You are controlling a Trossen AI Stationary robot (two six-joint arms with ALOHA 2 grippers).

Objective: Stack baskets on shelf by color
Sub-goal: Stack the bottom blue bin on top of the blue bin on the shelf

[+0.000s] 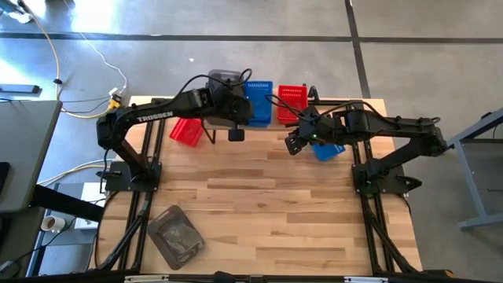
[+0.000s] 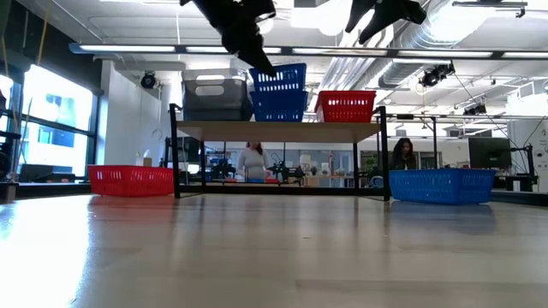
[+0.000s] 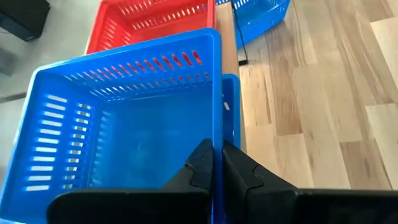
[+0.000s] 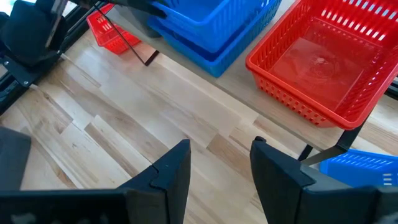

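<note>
Butcher-block wooden tabletop [image 1: 267, 204] carries the low plank-topped shelf on black legs [image 2: 278, 131], which bears a smoky grey mesh basket [image 2: 214, 97], two blue plastic mesh baskets [image 2: 278, 92] and a red mesh basket [image 2: 346, 106]. Left gripper [image 3: 217, 163] is pressed together on the upper blue basket's rim, tilted over the lower. Right gripper [image 4: 217, 155] hovers spread before the shelf, holding nothing.

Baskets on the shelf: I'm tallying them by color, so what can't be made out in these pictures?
- High view: the left gripper and its arm cover most of the grey basket and part of the blue stack.
- Low view: how many grey baskets are nested cannot be told.
- Left wrist view: the held blue basket hides all but an edge of the one beneath.
- High view: the right arm covers part of the blue basket on the table.
</note>
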